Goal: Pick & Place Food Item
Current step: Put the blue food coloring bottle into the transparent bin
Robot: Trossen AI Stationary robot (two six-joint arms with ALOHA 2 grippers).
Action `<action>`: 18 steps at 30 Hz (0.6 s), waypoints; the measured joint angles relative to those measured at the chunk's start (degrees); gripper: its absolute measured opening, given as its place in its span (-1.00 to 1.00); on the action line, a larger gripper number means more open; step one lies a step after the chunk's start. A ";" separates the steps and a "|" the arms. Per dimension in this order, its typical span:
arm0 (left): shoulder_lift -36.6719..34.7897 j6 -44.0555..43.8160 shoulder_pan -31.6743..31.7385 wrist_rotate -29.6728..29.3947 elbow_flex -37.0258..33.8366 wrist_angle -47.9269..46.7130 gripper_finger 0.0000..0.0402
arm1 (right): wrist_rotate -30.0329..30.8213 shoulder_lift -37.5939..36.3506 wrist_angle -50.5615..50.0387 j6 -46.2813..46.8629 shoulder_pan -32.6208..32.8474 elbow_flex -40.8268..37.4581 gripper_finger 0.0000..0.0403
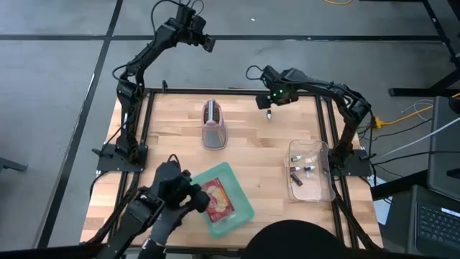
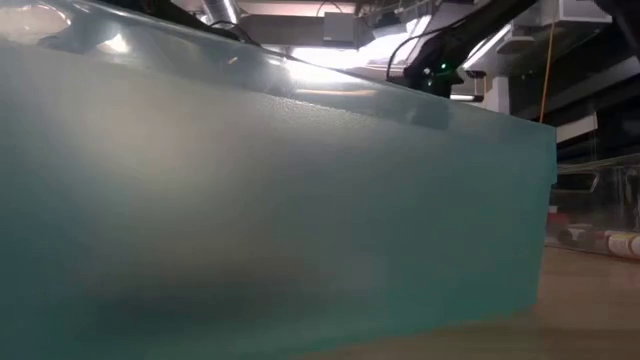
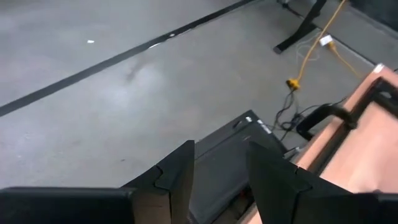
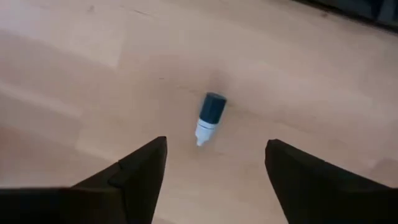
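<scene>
There is one wooden table (image 1: 180, 140). Two robot arms work at it, and each has one tool: a left tool (image 3: 221, 180) and a right tool (image 4: 214, 171). One small bottle with a dark cap (image 4: 209, 118) lies on the table. One teal tray (image 1: 241, 216) holds one red food pack (image 1: 218, 200). One clear box (image 1: 310, 171) holds several small tubes. One pink and grey thing (image 1: 213, 124) stands alone.

small tube (image 1: 269, 114) on table (image 1: 251, 155) beneath right gripper (image 1: 269, 106), bin (image 1: 311, 171) probably rightward

Two dark, jointed arms with black cables looped along the links. Green light glowing near the right wrist (image 1: 275, 94). Flat, angular, matte black fingers (image 4: 142, 168).
</scene>
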 joint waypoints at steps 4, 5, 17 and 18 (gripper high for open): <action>0.00 1.37 0.50 -0.39 0.00 -0.49 -0.30 | -0.03 2.76 2.65 4.12 0.12 0.00 0.29; 0.00 1.68 0.65 -0.39 0.00 -0.66 -0.30 | 0.02 3.46 2.87 4.96 0.27 0.00 0.27; 0.90 3.90 0.74 -0.56 0.00 -2.30 -0.30 | -1.74 9.51 3.21 9.44 0.39 0.00 0.05; 1.20 3.88 0.76 -0.45 0.00 -2.28 -0.30 | -1.75 9.84 3.22 9.45 0.39 0.00 0.05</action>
